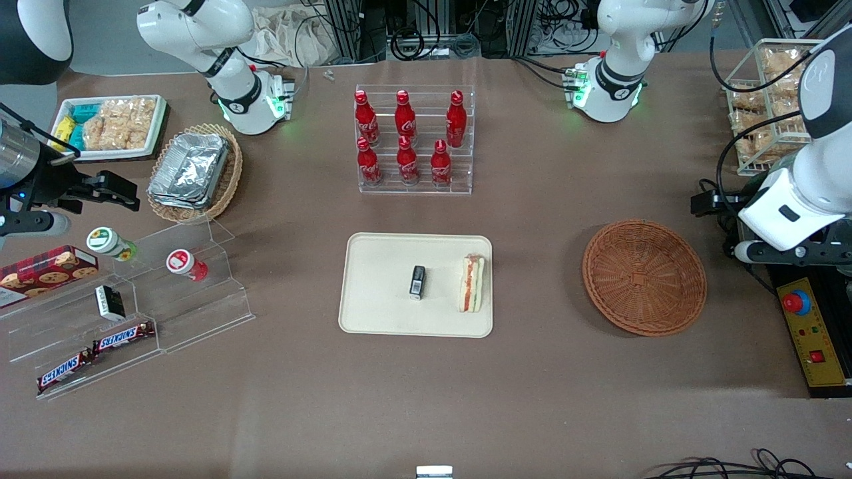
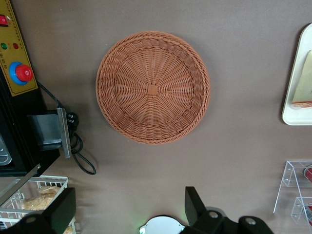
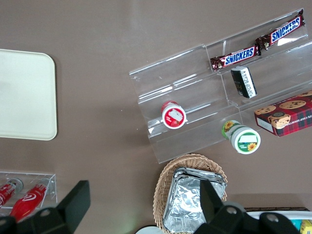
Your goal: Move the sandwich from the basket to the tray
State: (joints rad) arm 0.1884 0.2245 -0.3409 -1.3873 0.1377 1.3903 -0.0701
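Observation:
The sandwich (image 1: 472, 284) lies on the cream tray (image 1: 379, 286), along the tray's edge nearest the basket; a small black item (image 1: 417, 281) lies on the tray beside it. The reddish-brown woven basket (image 1: 644, 277) stands empty toward the working arm's end of the table. My gripper (image 1: 705, 199) hovers above the table beside the basket, farther from the front camera than it. In the left wrist view the gripper (image 2: 129, 200) is open and holds nothing, with the basket (image 2: 153, 87) ahead, and the tray (image 2: 297, 105) and sandwich (image 2: 304, 83) at the frame's edge.
A clear rack of red cola bottles (image 1: 413, 143) stands farther from the front camera than the tray. A yellow emergency-stop box (image 1: 809, 329) and a wire rack of snacks (image 1: 765, 106) sit at the working arm's end. Acrylic steps (image 1: 133, 299) and a foil-filled tan basket (image 1: 193, 173) lie toward the parked arm's end.

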